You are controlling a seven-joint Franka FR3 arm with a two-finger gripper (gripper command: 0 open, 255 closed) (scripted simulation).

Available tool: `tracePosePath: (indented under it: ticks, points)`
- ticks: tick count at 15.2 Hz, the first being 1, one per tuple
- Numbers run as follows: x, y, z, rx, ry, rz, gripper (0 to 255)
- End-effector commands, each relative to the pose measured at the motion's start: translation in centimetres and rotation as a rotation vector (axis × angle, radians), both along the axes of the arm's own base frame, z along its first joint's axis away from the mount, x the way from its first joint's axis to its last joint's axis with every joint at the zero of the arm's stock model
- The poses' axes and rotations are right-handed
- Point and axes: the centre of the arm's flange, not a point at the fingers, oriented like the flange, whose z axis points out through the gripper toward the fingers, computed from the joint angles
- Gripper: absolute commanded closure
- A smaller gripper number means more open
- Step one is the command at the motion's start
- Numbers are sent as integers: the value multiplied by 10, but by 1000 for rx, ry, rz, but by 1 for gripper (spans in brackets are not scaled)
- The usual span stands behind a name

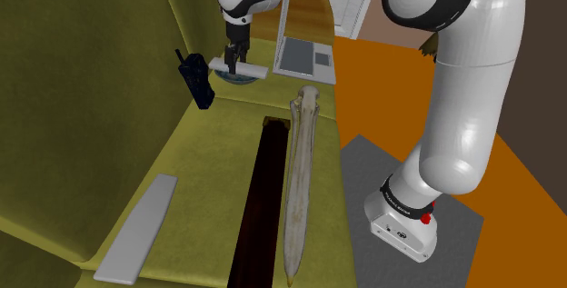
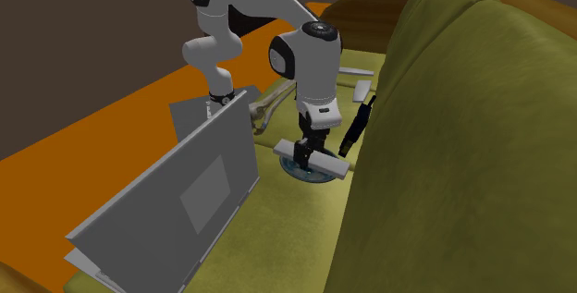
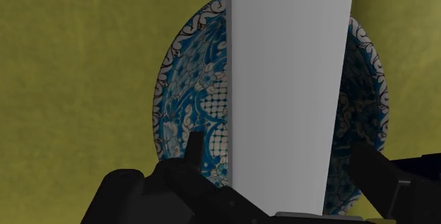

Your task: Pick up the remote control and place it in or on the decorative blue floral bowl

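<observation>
Sofa: olive-green upholstered sofa (image 1: pixel 182 177), across the left and centre of the shoulder view.
Backrest: tall olive-green back cushions (image 2: pixel 462 152), right half of the second exterior view.
Dark object: long dark brown object, like a scabbard, on the seat cushions, lower centre.
Floor: flat orange floor (image 1: pixel 382 86), right of centre.
Mat: dark grey rectangular mat (image 1: pixel 363 173), lower right, lying on the orange.
Wall: plain dark brown wall (image 2: pixel 83 32), upper right.

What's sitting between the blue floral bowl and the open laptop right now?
Nothing. In the second exterior view, only bare olive sofa cushion separates the bowl from the laptop. The grey remote crosses over the bowl.
</observation>
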Motion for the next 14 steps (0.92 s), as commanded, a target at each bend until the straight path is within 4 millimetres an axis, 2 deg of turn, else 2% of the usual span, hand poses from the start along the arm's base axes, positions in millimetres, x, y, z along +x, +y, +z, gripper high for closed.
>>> tracePosePath:
  ticks: [1,2,6,14]
  points:
    - [0,0,0,0,0,0,0]
    - [0,0,0,0,0,0,0]
    - [0,-1,50,0,0,0,0]
    - [0,-1,50,0,0,0,0]
